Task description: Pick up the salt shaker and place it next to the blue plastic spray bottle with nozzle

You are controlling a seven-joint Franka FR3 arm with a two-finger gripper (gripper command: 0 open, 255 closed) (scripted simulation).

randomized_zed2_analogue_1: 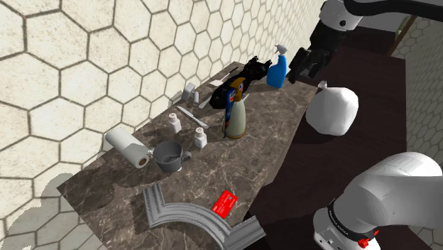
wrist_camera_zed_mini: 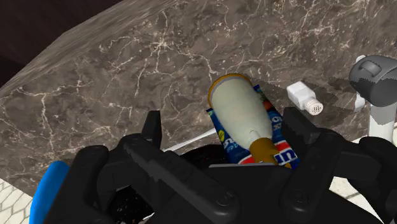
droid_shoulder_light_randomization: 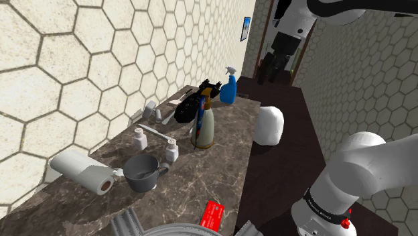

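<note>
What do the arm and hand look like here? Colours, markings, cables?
The arm has glossy white, rounded links with dark joints. Near its base a black band carries small white lettering, with a red mark beside it. The hand is all black and blocky, with two chunky fingers. No external cables visible.

1. desk (droid_shoulder_light_randomization: 231, 144): dark brown stone with pale veins, smooth, faintly glossy.
2. wall (droid_shoulder_light_randomization: 80, 60): beige hexagon tiles, mottled and matt, with dark grout.
3. towel roll (droid_shoulder_light_randomization: 80, 171): white paper, matt.
4. mug (droid_shoulder_light_randomization: 142, 173): plain grey, matt.
5. spray bottle (droid_shoulder_light_randomization: 228, 90): smooth blue plastic.
6. end effector (randomized_zed2_analogue_1: 305, 67): black, matt.
</note>
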